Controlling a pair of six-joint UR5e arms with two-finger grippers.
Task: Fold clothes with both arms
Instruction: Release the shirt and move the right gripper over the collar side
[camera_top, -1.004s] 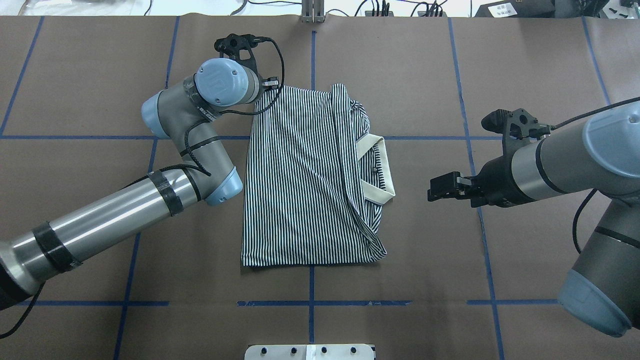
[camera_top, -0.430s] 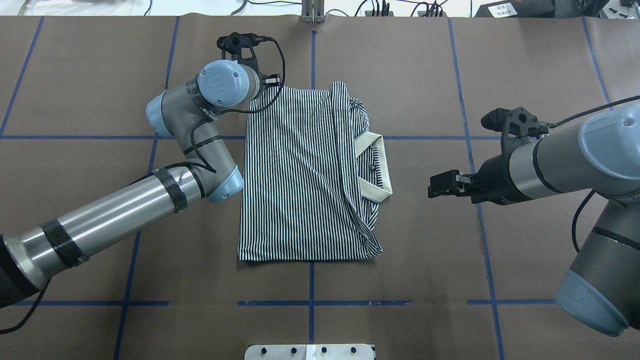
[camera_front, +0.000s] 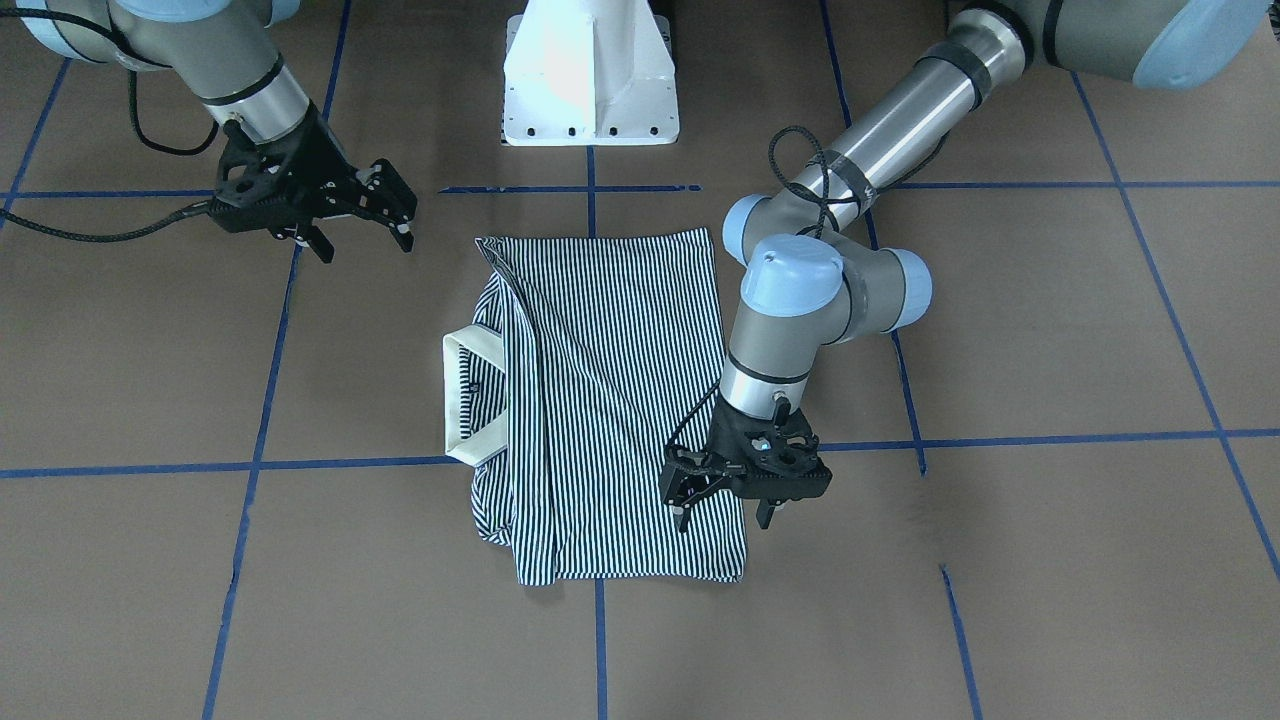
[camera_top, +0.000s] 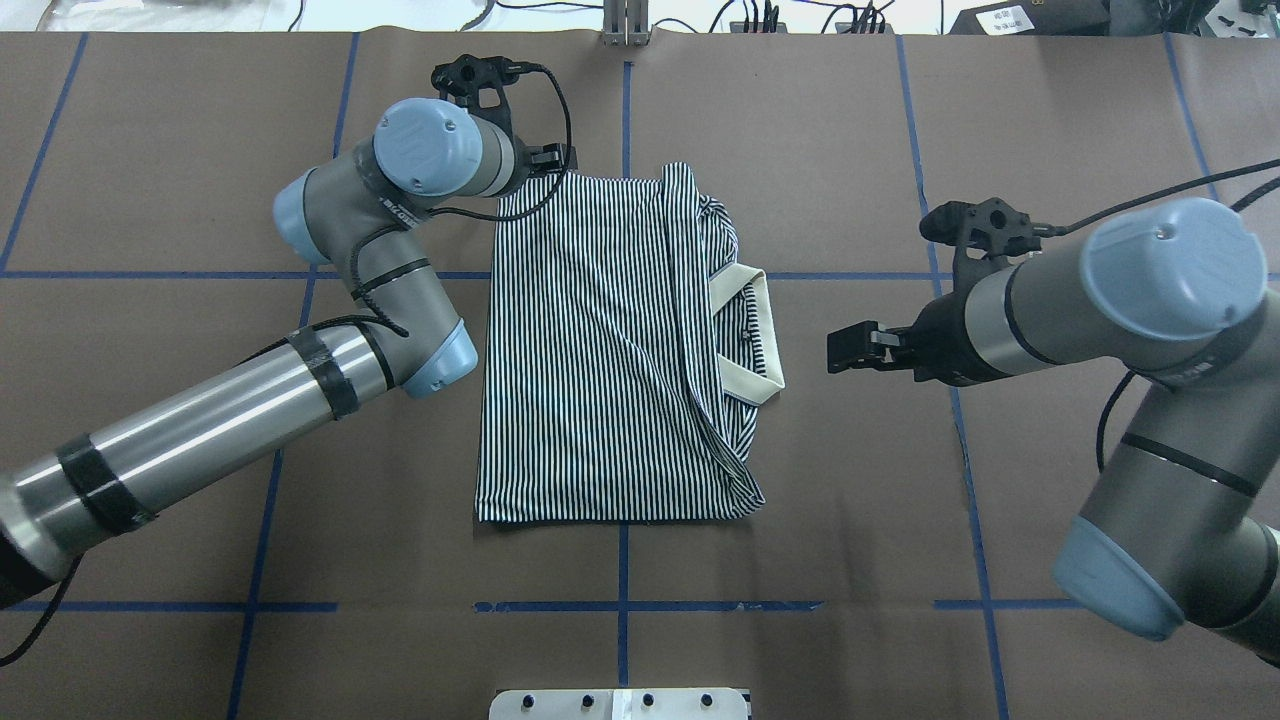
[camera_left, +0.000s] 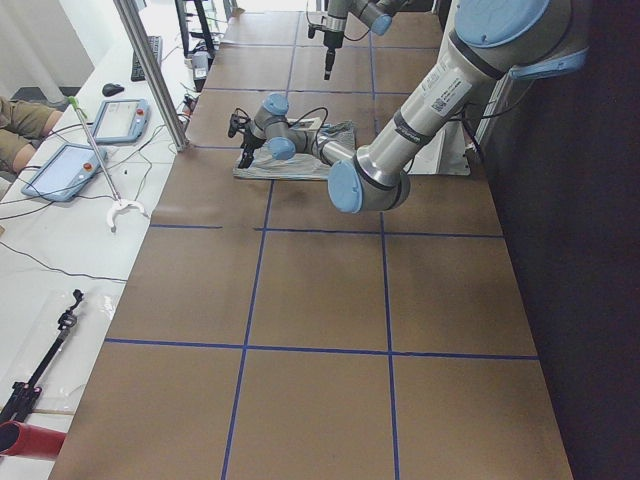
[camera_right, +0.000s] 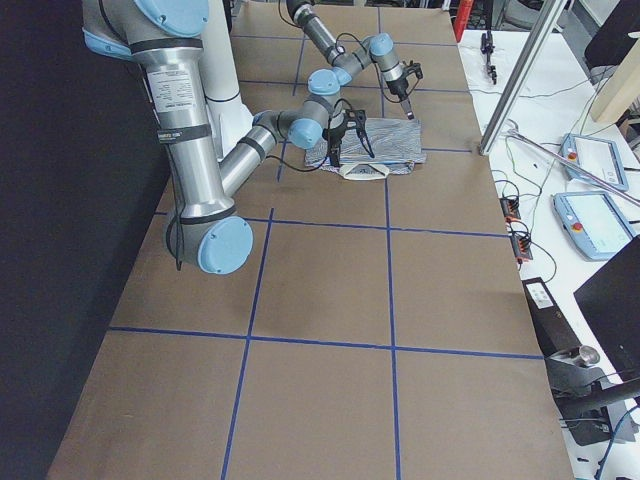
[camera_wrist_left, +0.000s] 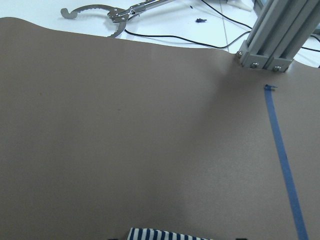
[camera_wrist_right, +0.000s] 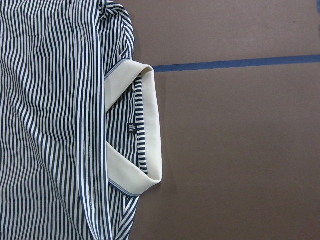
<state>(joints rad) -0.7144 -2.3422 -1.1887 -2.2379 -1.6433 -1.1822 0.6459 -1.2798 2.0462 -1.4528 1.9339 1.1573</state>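
Navy-and-white thin-striped polo shirt (camera_top: 600, 350), short-sleeved, lying partly folded and flat on the brown paper-covered table (camera_top: 850, 520) between the two grippers.

Black pronged left gripper (camera_front: 724, 520): fingers apart, straddling the shirt corner directly beneath. Clamping nothing, going by the wrist view.

Handling, as a judgement: light, limp knit with no stiffness anywhere except the cream collar (camera_top: 768, 330). Folded layers likely to slide over each other and drag on the paper. Best pinched at corners or doubled edges, with both arms lifting together. Collar band looks like the firmest hold on the right side.

Black pronged right gripper (camera_front: 365, 240): fingers apart, empty. Collar just ahead of the tips, not touching.

Versus a second ago: whole shirt shifted slightly toward the left gripper and away from the robot. No shirt movement over the last 0.4 s. Left gripper opened and rose a little over the same corner. Right gripper now closer to the collar.
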